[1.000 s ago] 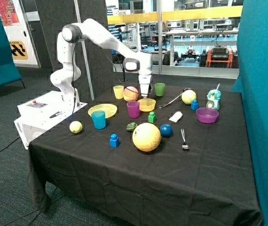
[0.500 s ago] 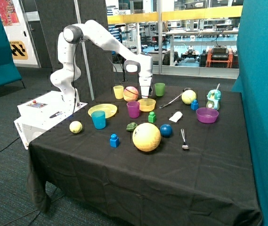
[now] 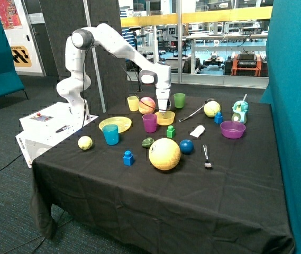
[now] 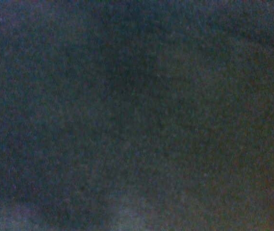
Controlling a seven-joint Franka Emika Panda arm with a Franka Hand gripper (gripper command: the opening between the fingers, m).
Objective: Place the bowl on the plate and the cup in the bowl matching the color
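Nothing is placed yet: the hand (image 3: 163, 110), grip state unclear, sits at the bowl (image 3: 165, 117), which is apart from the plate (image 3: 115, 124) and cup (image 3: 133, 103)

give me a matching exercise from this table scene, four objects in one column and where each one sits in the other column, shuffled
Objects:
1. yellow bowl
2. yellow plate
3. pale-yellow cup
4. purple bowl

Places:
A. beside the teal cup, nothing on it
B. near the teal toy, by the table's far side edge
C. directly under the pincer
D. next to the orange-pink ball, at the back of the table

Pairs: 1-C, 2-A, 3-D, 4-B
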